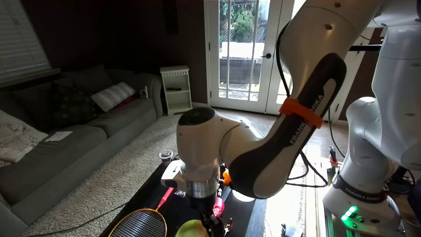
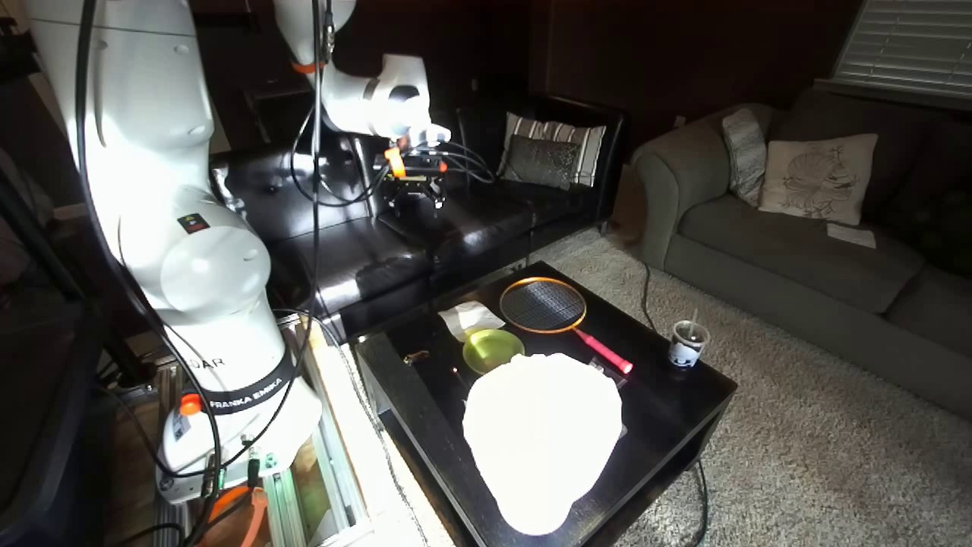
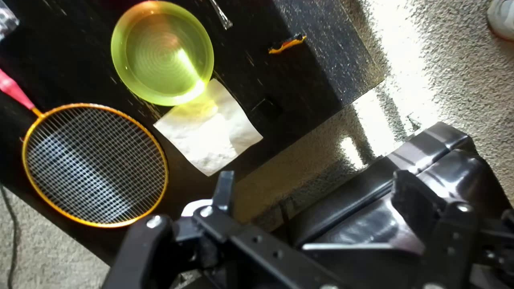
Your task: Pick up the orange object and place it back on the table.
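The table (image 2: pixel 661 425) has a black top, seen in both exterior views and the wrist view (image 3: pixel 257 80). A small orange and black object (image 3: pixel 287 44) lies on it near one edge in the wrist view; it shows as a small spot in an exterior view (image 2: pixel 415 356). A racket with an orange rim (image 3: pixel 94 164) and pink handle also lies on the table. My gripper (image 3: pixel 313 180) is open and empty, its fingers well apart. It hangs high, beyond the table's end over the black sofa side, in an exterior view (image 2: pixel 416 199). The small object is apart from it.
A green bowl (image 3: pixel 162 52) overlaps a white paper (image 3: pixel 209 136) on the table. A large overexposed white shape (image 2: pixel 543 441) and a cup (image 2: pixel 687 346) stand farther along. A black leather sofa (image 2: pixel 456 220) stands beyond the table; a grey sofa (image 2: pixel 805 251) runs alongside.
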